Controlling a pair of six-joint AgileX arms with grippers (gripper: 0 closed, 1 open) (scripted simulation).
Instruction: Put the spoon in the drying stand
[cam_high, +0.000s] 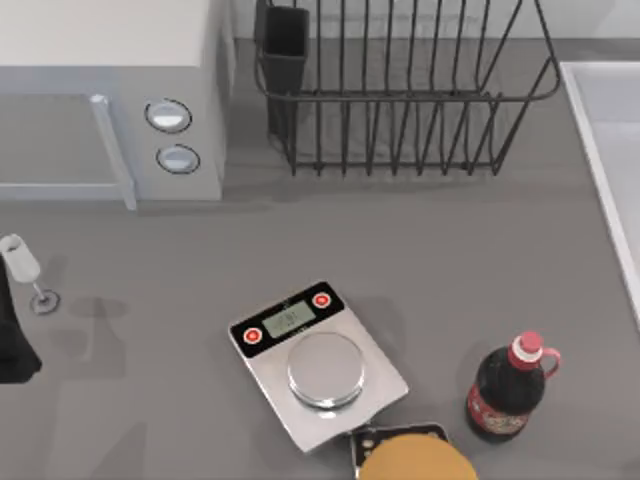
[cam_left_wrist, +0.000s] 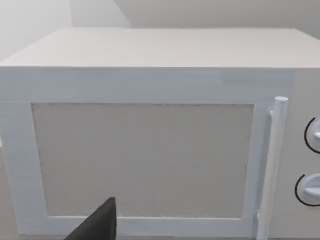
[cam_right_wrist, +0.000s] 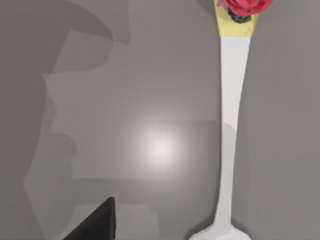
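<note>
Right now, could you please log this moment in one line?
white long-handled spoon on grey table; right gripper above it; black wire drying stand spoonless

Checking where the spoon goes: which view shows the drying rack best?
The top view: the drying rack shows its bars, rim and corner cup plainly. The left wrist view faces the microwave instead; the right wrist view looks down on the spoon.

The grey surface (cam_high: 450, 240) carries a white microwave (cam_high: 110, 100) at ten o'clock, the black wire drying stand (cam_high: 400, 95) at twelve, a silver kitchen scale (cam_high: 318, 362) near six, and a dark soda bottle (cam_high: 508, 388) at five. A white spoon (cam_right_wrist: 231, 125) lies flat on it in the right wrist view
</note>
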